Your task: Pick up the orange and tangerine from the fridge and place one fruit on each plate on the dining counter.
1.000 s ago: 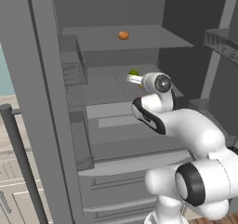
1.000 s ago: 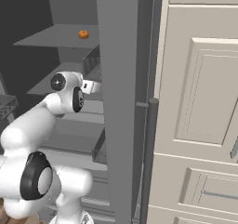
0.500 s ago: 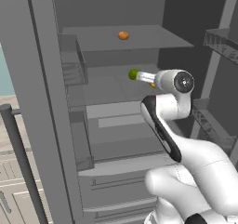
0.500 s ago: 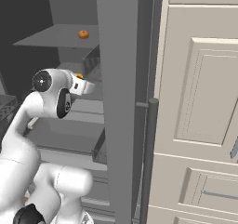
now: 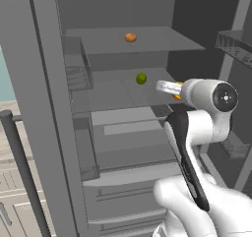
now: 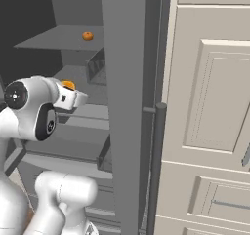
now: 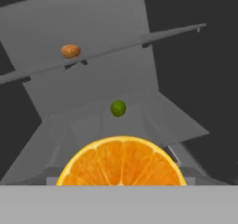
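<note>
Your arm has straightened up and swung its wrist back, level with the fridge's (image 5: pixel 44 108) middle shelf. The hand has drawn back with the orange (image 7: pixel 122 161); the lime (image 5: pixel 141 78), partly hidden behind the wrist a second ago, now sits clear.

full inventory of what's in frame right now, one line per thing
fridge: 1, grey steel, doors open, shelves and drawers inside.
small orange fruit: 1, orange, on the upper shelf.
green round fruit: 1, green, on the middle shelf, further back.
cut orange: 1, orange, cut face toward the hand camera, held in the gripper at middle-shelf height.
door handle: 1, dark grey bar, on the open fridge door edge.
cabinets: cream panelled, right of the fridge.
door bins: grey, inside the left door.
arm: 1, white with dark joints, reaching into the fridge.
gripper: 1, at the middle shelf closed on the cut orange.
</note>
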